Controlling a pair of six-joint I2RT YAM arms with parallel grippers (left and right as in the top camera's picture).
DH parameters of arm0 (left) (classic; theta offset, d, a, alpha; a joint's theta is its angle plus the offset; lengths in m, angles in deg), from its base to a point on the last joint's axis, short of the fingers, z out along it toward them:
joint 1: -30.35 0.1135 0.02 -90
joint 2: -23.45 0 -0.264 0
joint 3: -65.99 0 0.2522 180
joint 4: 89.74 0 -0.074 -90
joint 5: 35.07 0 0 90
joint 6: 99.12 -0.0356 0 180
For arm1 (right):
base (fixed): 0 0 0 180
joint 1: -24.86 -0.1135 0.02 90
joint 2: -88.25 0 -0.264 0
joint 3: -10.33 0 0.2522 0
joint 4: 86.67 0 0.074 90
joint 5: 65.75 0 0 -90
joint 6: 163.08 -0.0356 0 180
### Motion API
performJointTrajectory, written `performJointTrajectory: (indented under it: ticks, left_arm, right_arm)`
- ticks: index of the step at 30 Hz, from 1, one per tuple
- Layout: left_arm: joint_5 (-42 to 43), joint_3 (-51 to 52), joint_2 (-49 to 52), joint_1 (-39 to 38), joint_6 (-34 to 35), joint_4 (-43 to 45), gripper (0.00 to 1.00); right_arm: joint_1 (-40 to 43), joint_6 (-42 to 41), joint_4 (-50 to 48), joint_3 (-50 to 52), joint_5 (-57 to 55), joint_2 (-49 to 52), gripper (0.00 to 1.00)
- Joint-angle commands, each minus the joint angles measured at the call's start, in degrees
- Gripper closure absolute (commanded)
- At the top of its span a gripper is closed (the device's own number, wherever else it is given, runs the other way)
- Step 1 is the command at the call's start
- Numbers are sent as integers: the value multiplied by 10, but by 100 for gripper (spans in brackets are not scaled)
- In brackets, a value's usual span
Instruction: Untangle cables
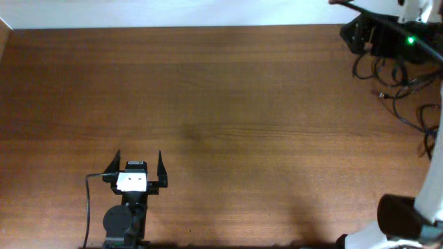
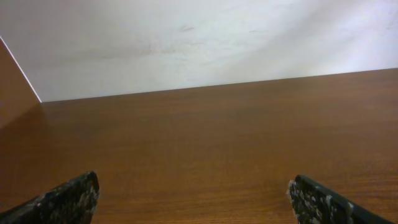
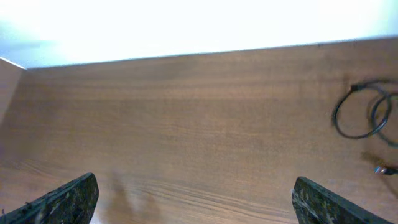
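The left gripper [image 1: 138, 158] sits low over the wooden table [image 1: 228, 104] near its front edge. Its jaws are spread wide with nothing between them, and its wrist view shows only bare wood ahead. Well away from the left gripper, toward the far right corner, the cables [image 3: 336, 117] lie on the wood as thin black cords in small overlapping loops, with a small metallic plug end [image 3: 382, 169] just beside them. The right gripper [image 3: 195, 180], far to the right of the left gripper, also has its jaws wide apart and holds nothing; the cables lie off to its right, untouched. Beyond the far edge rises a white wall [image 2: 186, 37].
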Motion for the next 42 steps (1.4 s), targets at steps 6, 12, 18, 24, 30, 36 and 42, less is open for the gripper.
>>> performJointTrajectory:
  ticks: [6,12,18,24,30,36,42]
  left_arm:
    - [-10,0,-4,3,-11,-3,1]
    - [-10,0,-4,3,-11,-3,1]
    - [-10,0,-4,3,-11,-3,1]
    - [-10,0,-4,3,-11,-3,1]
    - [-10,0,-4,3,-11,-3,1]
    - [-10,0,-4,3,-11,-3,1]
    - [-10,0,-4,3,-11,-3,1]
  right_arm:
    - [3,2,0,-7,5,-205,2]
    - [3,52,37,-7,-102,-283,2]
    - [3,53,-57,233,-143,-412,2]
    - [3,51,-365,755,-111,-607,2]
    - [-38,51,-602,1045,-111,-726,2]
    - [-49,51,-720,1186,-115,-794,2]
    - [-50,29,-855,1316,-115,-886,2]
